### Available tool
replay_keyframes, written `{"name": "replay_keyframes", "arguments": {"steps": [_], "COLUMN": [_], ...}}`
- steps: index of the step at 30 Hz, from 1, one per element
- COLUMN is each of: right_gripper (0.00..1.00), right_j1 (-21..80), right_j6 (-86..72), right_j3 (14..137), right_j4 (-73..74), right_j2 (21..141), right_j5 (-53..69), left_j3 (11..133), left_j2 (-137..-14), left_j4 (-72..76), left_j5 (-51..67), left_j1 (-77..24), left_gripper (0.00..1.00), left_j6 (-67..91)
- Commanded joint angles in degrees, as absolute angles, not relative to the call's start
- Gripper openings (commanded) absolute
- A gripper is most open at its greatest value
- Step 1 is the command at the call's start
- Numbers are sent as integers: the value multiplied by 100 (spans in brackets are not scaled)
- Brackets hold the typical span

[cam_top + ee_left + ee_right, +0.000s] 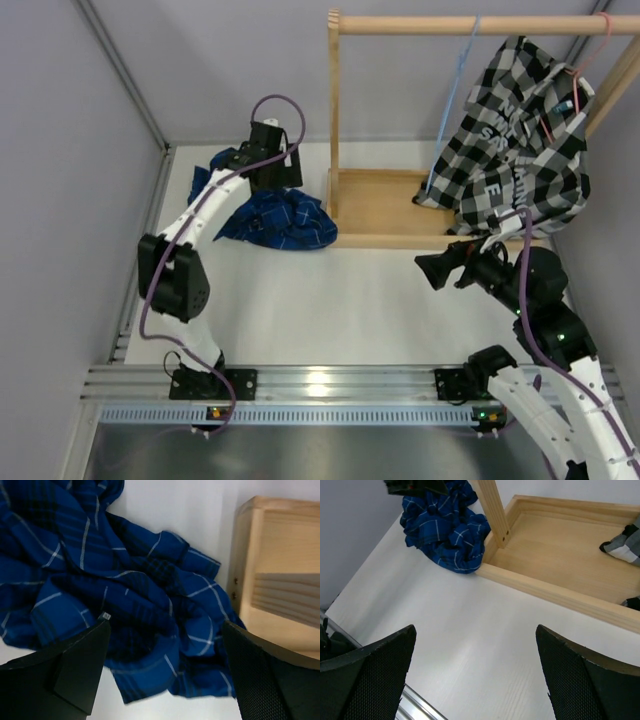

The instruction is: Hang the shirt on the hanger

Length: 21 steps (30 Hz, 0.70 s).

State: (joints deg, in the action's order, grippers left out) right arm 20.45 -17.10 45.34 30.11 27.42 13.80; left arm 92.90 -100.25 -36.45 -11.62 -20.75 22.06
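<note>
The royal-blue shirt [278, 217] lies crumpled on the white table, against the left corner of the wooden rack base. My left gripper [274, 178] is moving well above its rear part. In the left wrist view the shirt [135, 590] fills the space under the open left gripper [165, 647], and no fabric is pinched between the fingers [75, 665]. The light-blue hanger [455, 95] hangs bare from the rod. My right gripper [428, 271] stands open above bare table [475, 650], with the shirt [445, 525] far to its upper left.
A wooden rack stands at the back, with a tray-like base [380, 205] and a top rod [470, 24]. A black-and-white checked shirt [520, 140] on a pink hanger [592, 48] hangs at its right end. Grey walls close in the left and back. An aluminium rail [330, 385] runs along the near edge.
</note>
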Motion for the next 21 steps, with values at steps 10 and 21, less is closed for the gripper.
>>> {"name": "replay_keyframes", "arguments": {"steps": [10, 21], "right_gripper": [99, 99], "right_j1": [1978, 1986], "right_j6": [-1810, -1600], "right_j3": [4298, 4236], "right_j4": [2488, 2303], "right_j2": [2821, 3217], "right_j5": [1836, 1538], "left_j3": [9300, 8420], "left_j2": [-10723, -9722], "left_j4": [-4271, -4289], "left_j5": [335, -931], "left_j1": [-1933, -2645], "left_gripper": [70, 0], "left_j6": [1661, 1934]}}
